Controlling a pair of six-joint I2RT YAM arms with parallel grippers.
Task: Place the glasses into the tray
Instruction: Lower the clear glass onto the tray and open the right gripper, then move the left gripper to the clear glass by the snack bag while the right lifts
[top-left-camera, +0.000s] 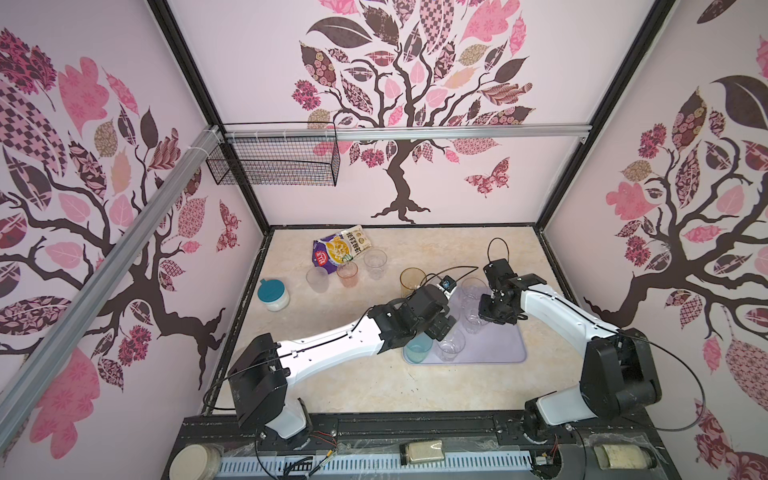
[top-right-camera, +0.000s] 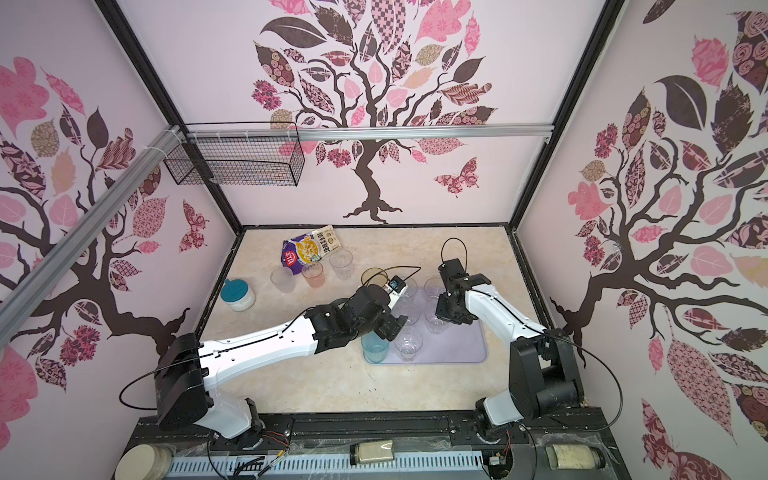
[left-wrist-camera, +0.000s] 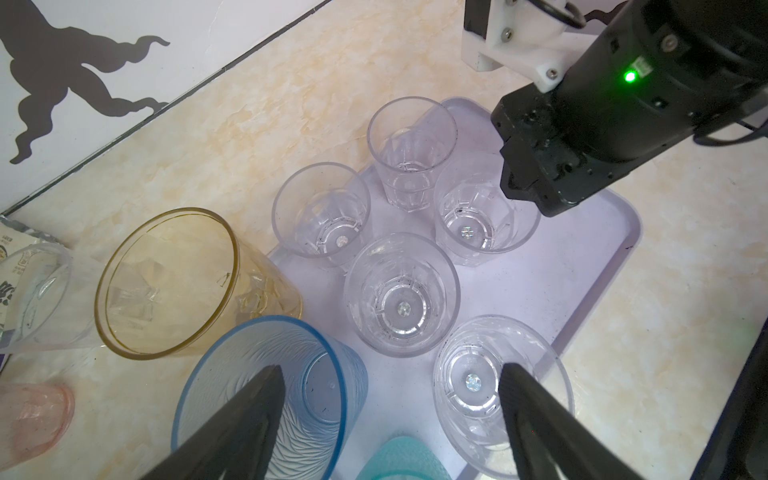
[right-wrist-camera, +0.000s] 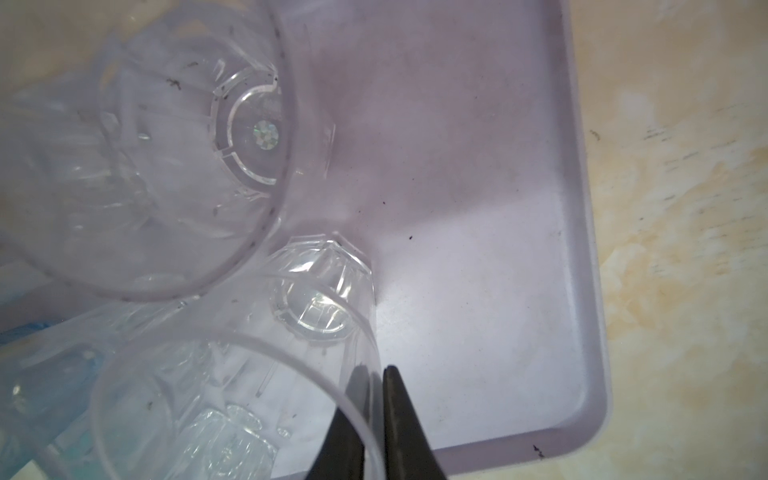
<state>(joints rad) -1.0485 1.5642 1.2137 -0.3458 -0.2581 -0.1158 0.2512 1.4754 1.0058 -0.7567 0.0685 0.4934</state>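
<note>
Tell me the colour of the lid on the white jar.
The lid is teal, clearest in a top view.

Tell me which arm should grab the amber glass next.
Left. The left gripper hangs open and empty close to the amber glass; the right gripper is pinching a clear glass by its rim inside the tray.

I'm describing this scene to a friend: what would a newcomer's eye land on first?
The pink tree mural on the back wall catches the eye first. Right of centre sits the lavender tray, half filled with clear glasses, where the right gripper pinches one rim and the open left gripper hovers. An amber glass stands outside it.
</note>
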